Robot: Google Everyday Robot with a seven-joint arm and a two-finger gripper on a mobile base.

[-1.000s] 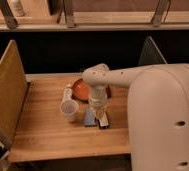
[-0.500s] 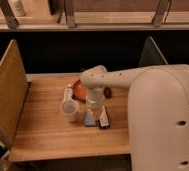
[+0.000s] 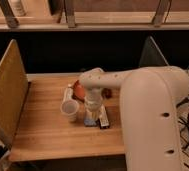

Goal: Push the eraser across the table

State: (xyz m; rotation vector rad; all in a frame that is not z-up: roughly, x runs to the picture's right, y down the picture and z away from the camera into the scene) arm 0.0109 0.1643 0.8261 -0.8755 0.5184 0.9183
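gripper [image 3: 91,115] pointing down at mid-table, grip state not discernible | blue block [image 3: 90,122] lying beneath it | eraser [image 3: 103,120] lying just beside the block, on the table [image 3: 48,132] | cup [image 3: 69,109] standing near, opposite side | orange bowl [image 3: 79,90] sitting behind

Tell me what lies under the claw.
The claw points down over a flat blue block on the table; the eraser lies beside that block. The claw covers most of the block, so whether they touch cannot be told.
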